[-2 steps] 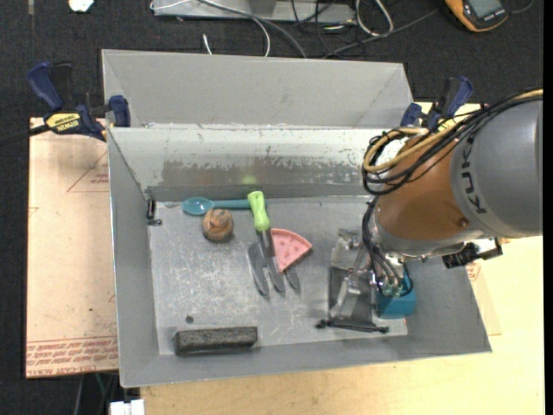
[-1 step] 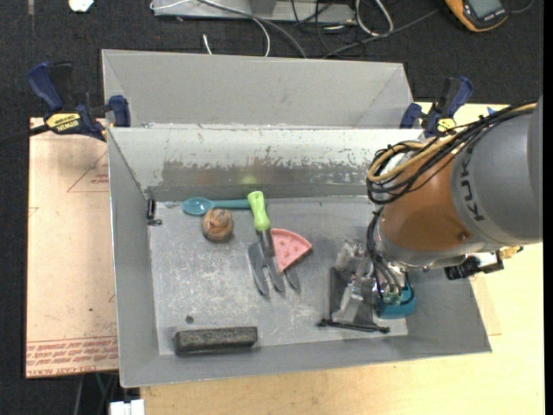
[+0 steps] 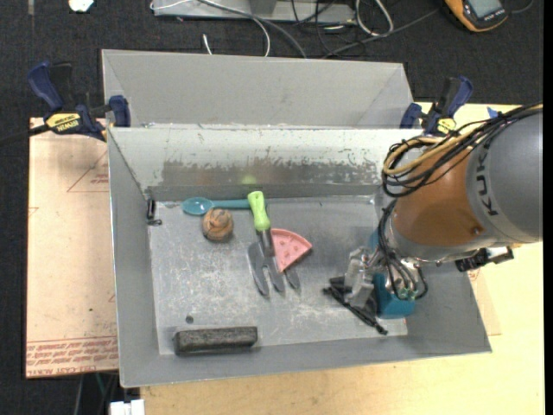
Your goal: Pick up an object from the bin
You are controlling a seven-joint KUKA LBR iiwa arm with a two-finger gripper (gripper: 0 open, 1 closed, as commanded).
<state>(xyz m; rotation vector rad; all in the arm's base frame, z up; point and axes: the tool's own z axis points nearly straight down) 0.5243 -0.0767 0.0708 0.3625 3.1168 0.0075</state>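
Reaching arm: the arm [image 3: 449, 206], with its orange cover and cables, comes in over the right rim and covers the bin's right side.
Gripper: the gripper [image 3: 363, 277] is low over the floor in the near right part of the bin; whether it is open or closed cannot be told.
Under the gripper: the thin black stick-like thing [image 3: 356, 306] that slants over the floor is part of the gripper itself, its fingers. A teal piece [image 3: 396, 305] sits to its right, partly beneath the cables. Nothing can be seen gripped.
Bin: the grey metal bin [image 3: 259, 158] has a tall far wall and sloping left and right walls.
Far left: a teal spoon [image 3: 207, 204] lies along the foot of the far wall, and a brown round lump [image 3: 218, 224] sits just near of it.
Middle: a green-handled fork [image 3: 266, 247] lies with its tines toward the near side, and a pink wedge [image 3: 292, 247] touches its right side.
Near left: a dark grey bar [image 3: 216, 339] lies along the near edge, with a small black bit [image 3: 190, 320] just far of it.
Open room: bare floor lies left of the fork, and more between the pink wedge and the gripper.
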